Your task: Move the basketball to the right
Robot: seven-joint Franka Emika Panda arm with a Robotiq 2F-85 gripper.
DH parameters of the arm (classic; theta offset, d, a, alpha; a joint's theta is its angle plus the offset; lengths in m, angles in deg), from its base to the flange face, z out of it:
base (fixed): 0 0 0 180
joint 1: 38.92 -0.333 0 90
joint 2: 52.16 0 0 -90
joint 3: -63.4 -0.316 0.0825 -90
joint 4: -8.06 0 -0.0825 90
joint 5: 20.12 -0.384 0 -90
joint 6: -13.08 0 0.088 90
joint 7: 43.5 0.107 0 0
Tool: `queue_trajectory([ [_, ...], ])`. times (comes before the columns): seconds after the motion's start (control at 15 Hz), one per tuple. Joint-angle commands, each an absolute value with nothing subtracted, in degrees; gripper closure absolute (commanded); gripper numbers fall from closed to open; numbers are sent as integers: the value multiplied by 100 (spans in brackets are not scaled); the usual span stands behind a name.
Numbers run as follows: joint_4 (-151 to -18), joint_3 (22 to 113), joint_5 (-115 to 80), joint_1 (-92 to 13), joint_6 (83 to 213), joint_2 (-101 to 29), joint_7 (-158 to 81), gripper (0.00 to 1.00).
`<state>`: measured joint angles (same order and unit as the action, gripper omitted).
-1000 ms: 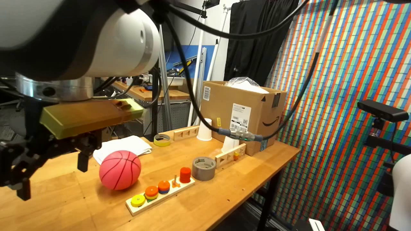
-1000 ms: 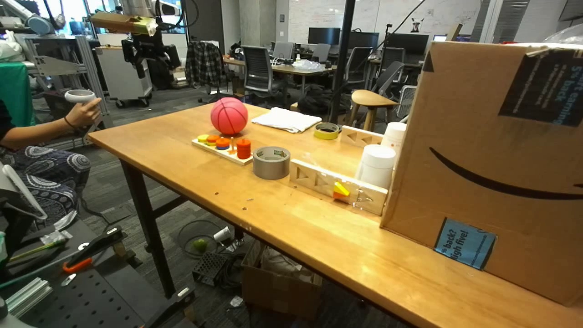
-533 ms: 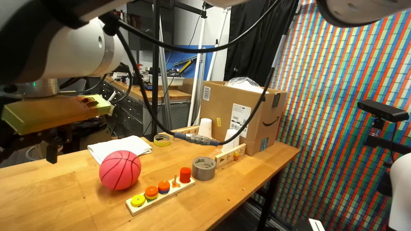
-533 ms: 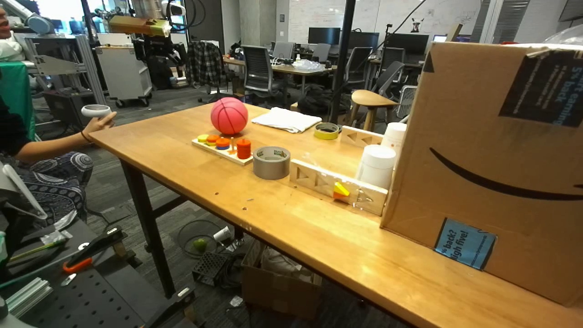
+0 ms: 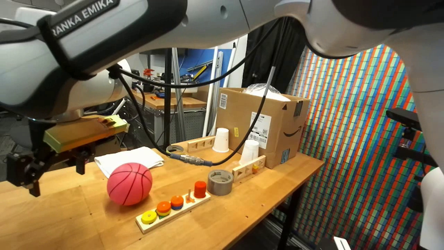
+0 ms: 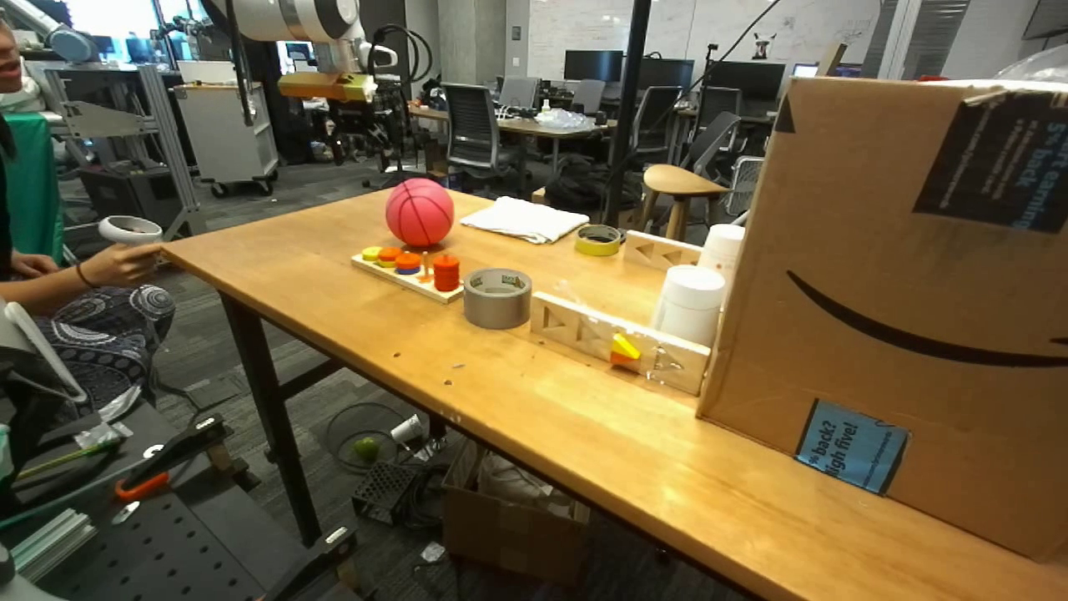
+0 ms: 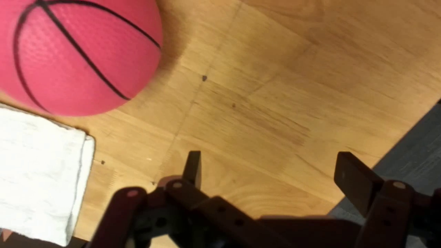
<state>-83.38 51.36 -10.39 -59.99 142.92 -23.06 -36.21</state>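
Wrist view is showing me the pincer (image 7: 270,168) with its jaws standing wide apart and gripping nothing; the wooden surface (image 7: 275,103) is stretching out beneath, its edge running behind one jaw. Toward the upper left there, the pink basketball (image 7: 79,58) is sitting on the surface, partly out of frame and well apart from both jaws. Just beside it a folded white cloth (image 7: 38,172) is lying, with a strip of the surface showing between the two.

In an exterior view I am seeing my arm (image 5: 215,29) reaching across the top, the pincer hanging above the surface, off to one side of the basketball. The basketball is resting between the cloth and a ring toy (image 5: 173,213). A roll of grey tape (image 5: 220,188) is standing by the toy's end; whether they are touching, I cannot tell. Both exterior views are also showing me two upside-down white cups (image 6: 691,305) near a big cardboard box (image 6: 884,275), and a roll of yellow tape (image 6: 598,249) lying near the cloth.
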Motion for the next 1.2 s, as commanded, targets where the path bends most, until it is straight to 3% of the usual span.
queue_trajectory([
  [0.0,-8081,5431,-1076,-5980,13649,-2191,-3384,0],
  [0.33,-8365,5732,-951,-5853,12919,-2520,-3038,0],
  [1.13,-8381,6725,891,-5294,13388,-2351,-2811,0],
])
